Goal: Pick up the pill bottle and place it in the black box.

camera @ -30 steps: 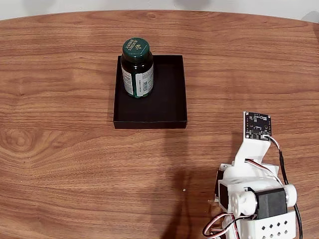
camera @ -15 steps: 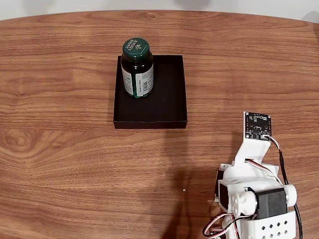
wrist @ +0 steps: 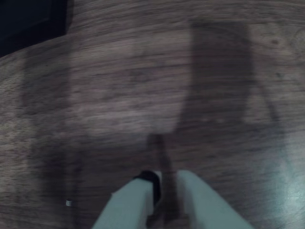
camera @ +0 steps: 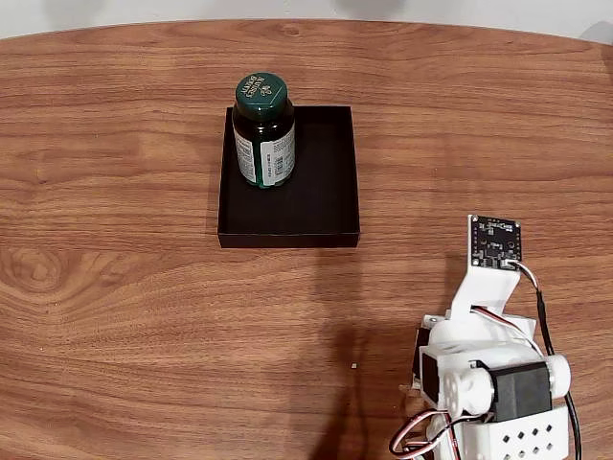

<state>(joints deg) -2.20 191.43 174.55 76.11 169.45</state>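
Observation:
In the fixed view the pill bottle [camera: 263, 134], dark green with a green cap and a white label, stands upright inside the black box [camera: 321, 182], in its far left corner. The white arm [camera: 488, 374] is folded up at the table's near right, well away from the box. In the wrist view my gripper [wrist: 162, 185] points down over bare wood with its two pale fingers closed together and nothing between them. A corner of the black box [wrist: 24, 19] shows at the top left of that view.
The wooden table [camera: 144, 316] stretches wide around the box. A small circuit board [camera: 494, 240] sits on top of the arm. A tiny pale speck [camera: 353, 365] lies on the wood left of the arm.

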